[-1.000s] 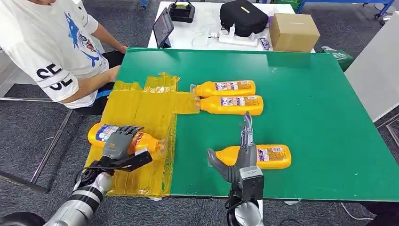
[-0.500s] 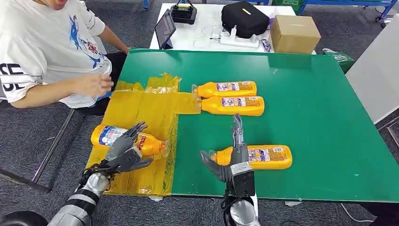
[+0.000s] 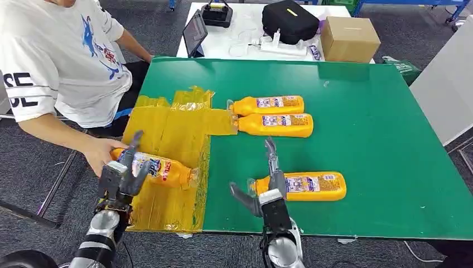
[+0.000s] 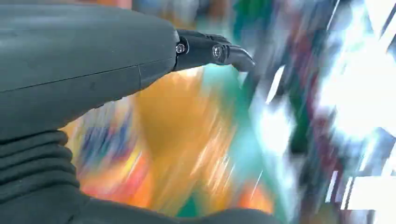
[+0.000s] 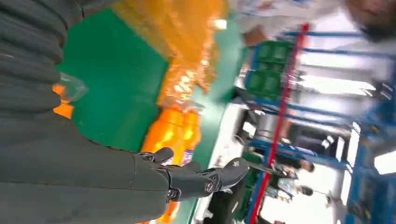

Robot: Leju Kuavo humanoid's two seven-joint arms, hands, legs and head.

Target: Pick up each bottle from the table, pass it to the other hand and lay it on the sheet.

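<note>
An orange bottle (image 3: 162,170) lies on the yellow sheet (image 3: 167,131) at the table's left side, and a person's hand (image 3: 102,154) touches its base end. My left hand (image 3: 124,172) hovers just in front of that bottle with fingers spread and nothing in it; the left wrist view is blurred. A second orange bottle (image 3: 305,186) lies on the green table (image 3: 379,139) near the front edge. My right hand (image 3: 263,191) stands open by its neck, fingers upright. Two more orange bottles (image 3: 269,104) (image 3: 276,125) lie side by side farther back, also visible as orange bottles (image 5: 173,130) in the right wrist view.
A person in a white shirt (image 3: 56,50) sits at the table's left edge, arm reaching over the sheet. Behind the green table stands a white table with a black bag (image 3: 289,20), a cardboard box (image 3: 348,37) and a tablet (image 3: 193,32).
My left hand has risen beside the bottle on the sheet with fingers spread. The person's hand has reached in to that bottle. My right hand has shifted slightly left.
</note>
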